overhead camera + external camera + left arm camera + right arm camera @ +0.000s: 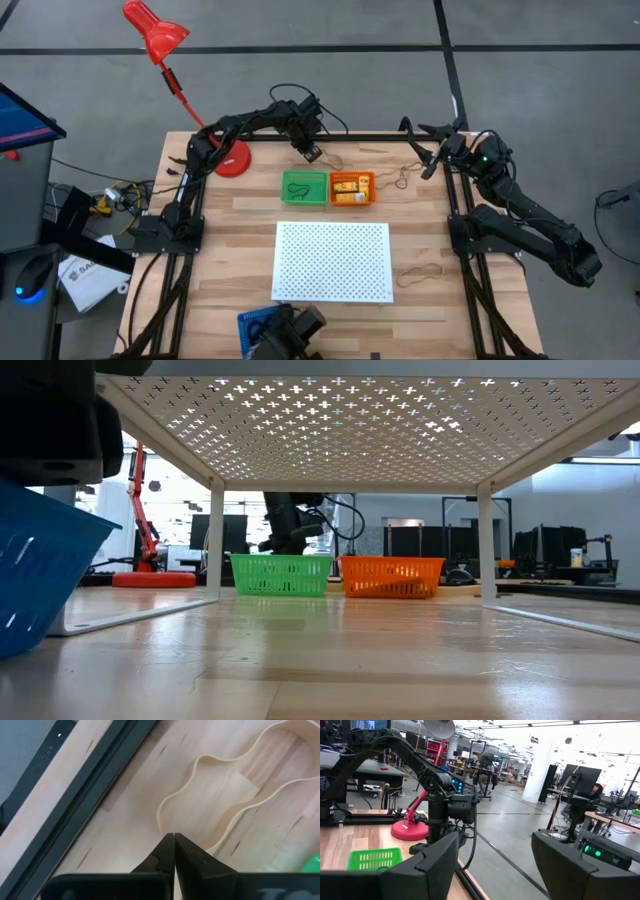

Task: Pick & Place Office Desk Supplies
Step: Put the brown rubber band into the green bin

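Observation:
My left gripper is down at the table's far edge, just beyond the green tray, shut at a thin tan rubber band that lies flat on the wood. The green tray holds a black loop. The orange tray beside it holds yellow-orange blocks. Two more tan bands lie loose, one right of the orange tray and one right of the white board. My right gripper is open and raised over the table's far right corner, touching nothing. My left gripper comes down from above, its shut fingertips on the near end of the rubber band's loop. The fingers hide the contact point itself. The rest of the band lies slack and wavy on the table.
A white perforated board stands on legs over the table's middle near side. A red desk lamp's base sits left of my left gripper. A blue basket is at the near edge. The black frame rail runs close behind the band.

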You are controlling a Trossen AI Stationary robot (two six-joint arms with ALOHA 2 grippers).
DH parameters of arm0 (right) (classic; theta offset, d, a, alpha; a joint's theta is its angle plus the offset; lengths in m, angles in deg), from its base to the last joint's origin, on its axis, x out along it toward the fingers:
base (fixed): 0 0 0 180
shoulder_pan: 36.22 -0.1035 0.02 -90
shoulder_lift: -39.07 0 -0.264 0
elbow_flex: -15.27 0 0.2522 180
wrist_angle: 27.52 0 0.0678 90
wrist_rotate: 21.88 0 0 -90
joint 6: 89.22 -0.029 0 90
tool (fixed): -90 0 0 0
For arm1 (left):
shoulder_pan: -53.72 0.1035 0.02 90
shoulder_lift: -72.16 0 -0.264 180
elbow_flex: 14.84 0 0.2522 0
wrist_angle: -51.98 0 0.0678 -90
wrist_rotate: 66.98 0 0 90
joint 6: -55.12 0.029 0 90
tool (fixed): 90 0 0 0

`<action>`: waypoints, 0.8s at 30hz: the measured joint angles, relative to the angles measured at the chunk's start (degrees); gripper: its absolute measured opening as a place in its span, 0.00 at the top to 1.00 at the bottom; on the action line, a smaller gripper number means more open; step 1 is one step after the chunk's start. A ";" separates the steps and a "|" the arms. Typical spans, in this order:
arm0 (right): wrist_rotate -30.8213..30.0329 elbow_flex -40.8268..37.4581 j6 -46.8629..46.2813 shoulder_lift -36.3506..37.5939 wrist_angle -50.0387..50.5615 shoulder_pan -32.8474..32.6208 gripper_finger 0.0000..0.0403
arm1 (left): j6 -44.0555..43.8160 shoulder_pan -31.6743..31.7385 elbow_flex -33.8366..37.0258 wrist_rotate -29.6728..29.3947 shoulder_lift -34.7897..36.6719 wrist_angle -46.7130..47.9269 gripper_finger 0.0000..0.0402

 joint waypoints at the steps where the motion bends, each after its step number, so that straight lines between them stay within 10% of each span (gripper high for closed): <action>1: 0.00 0.00 0.00 0.00 0.12 0.00 0.38 | 0.01 0.16 0.00 -0.08 0.00 0.01 1.00; 16: 0.00 -0.01 0.18 0.00 1.61 -0.04 0.38 | -0.18 -0.89 1.41 -2.03 10.43 0.34 1.00; 24: 1.20 0.00 -0.89 0.20 1.93 -0.02 0.38 | -7.74 -4.52 12.33 6.01 16.55 -29.99 1.00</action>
